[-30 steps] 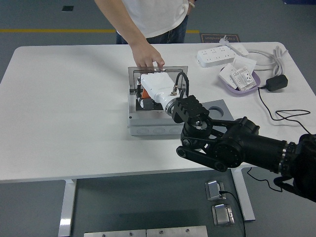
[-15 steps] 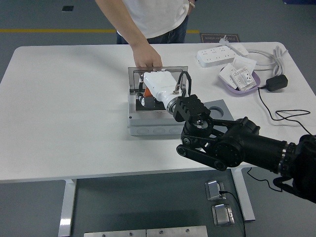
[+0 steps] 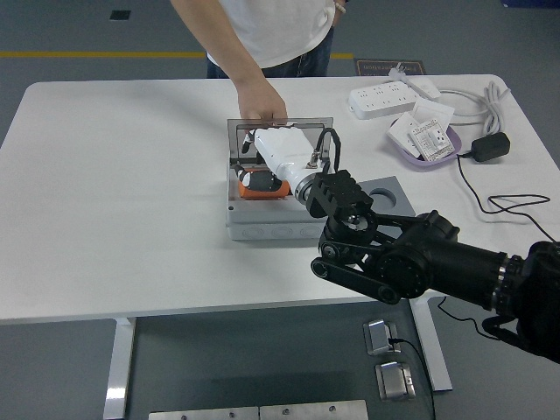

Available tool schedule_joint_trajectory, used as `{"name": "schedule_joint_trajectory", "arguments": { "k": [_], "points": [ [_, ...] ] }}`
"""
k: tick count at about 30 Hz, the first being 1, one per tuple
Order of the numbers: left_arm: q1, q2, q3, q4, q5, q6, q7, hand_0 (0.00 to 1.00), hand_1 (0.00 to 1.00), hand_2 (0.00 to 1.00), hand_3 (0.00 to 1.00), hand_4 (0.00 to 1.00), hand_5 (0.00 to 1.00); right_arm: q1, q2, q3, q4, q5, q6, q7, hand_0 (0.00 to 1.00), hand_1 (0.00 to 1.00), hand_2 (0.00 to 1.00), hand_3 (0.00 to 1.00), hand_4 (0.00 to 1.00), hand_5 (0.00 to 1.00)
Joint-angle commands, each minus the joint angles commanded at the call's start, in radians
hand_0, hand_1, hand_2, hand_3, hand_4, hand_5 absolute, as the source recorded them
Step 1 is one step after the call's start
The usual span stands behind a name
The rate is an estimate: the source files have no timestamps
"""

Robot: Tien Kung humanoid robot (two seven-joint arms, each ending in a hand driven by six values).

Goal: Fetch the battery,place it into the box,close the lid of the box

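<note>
While no print reads, battery [image 3: 260,183] sits in box [image 3: 271,223].

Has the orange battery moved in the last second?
Yes. The battery now lies more exposed in the box, toward its left side, still partly under the right hand, which has opened its fingers.

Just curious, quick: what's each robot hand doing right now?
Left hand: not in view.
Right hand: over the open box, partly open.
</note>
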Motion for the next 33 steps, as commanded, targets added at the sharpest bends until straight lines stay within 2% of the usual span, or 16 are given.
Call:
{"name": "schedule_joint_trajectory", "arguments": {
  "k": [5, 10, 17, 18, 20, 23, 24, 28, 33],
  "points": [
    [0.002, -0.001, 0.002, 0.0, -0.001, -0.001, 0.0, 0.619, 0.718, 0.658, 0.617, 0.685, 0.511, -0.003, -0.014, 0.026, 0.031, 0.025, -0.014, -0.001, 0.485, 0.475, 0.518, 0.657, 0.685, 0.48],
    [0.004, -0.002, 0.007, 0.0, -0.011, -0.002, 0.0, 0.618, 0.718, 0.658, 0.615, 0.685, 0.509, 0.0, -0.044, 0.08, 0.084, 0.124, -0.019, 0.007, 0.489, 0.467, 0.52, 0.655, 0.688, 0.483],
    [0.009, -0.003, 0.012, 0.0, -0.021, -0.003, 0.001, 0.618, 0.718, 0.658, 0.615, 0.684, 0.508, 0.004, -0.097, 0.176, 0.164, 0.268, 0.023, -0.005, 0.465, 0.458, 0.508, 0.651, 0.687, 0.48],
    [0.01, -0.003, 0.012, 0.0, -0.022, -0.003, 0.001, 0.618, 0.718, 0.658, 0.615, 0.685, 0.508, 0.005, -0.102, 0.186, 0.172, 0.284, 0.028, -0.006, 0.311, 0.364, 0.462, 0.608, 0.685, 0.494],
    [0.011, -0.003, 0.014, 0.0, -0.023, -0.003, 0.001, 0.618, 0.718, 0.658, 0.615, 0.685, 0.508, 0.008, -0.112, 0.209, 0.187, 0.309, 0.038, -0.009, 0.311, 0.364, 0.462, 0.608, 0.685, 0.494],
    [0.011, -0.003, 0.018, 0.0, -0.027, -0.004, 0.001, 0.618, 0.718, 0.658, 0.615, 0.685, 0.508, 0.014, -0.118, 0.232, 0.195, 0.321, 0.05, -0.014, 0.311, 0.364, 0.462, 0.608, 0.685, 0.494],
    [0.011, -0.003, 0.018, 0.0, -0.027, -0.004, 0.001, 0.618, 0.718, 0.658, 0.615, 0.685, 0.508, 0.016, -0.119, 0.237, 0.196, 0.323, 0.052, -0.015, 0.265, 0.345, 0.437, 0.581, 0.685, 0.494],
    [0.008, -0.002, 0.022, 0.0, -0.028, -0.006, 0.001, 0.618, 0.718, 0.658, 0.615, 0.685, 0.508, 0.026, -0.117, 0.254, 0.18, 0.329, 0.053, -0.012, 0.265, 0.345, 0.437, 0.581, 0.685, 0.494],
    [0.003, 0.001, 0.024, 0.0, -0.028, -0.007, 0.001, 0.618, 0.718, 0.658, 0.615, 0.685, 0.508, 0.043, -0.103, 0.253, 0.126, 0.359, 0.038, 0.014, 0.257, 0.339, 0.43, 0.572, 0.684, 0.497]
  ]
}}
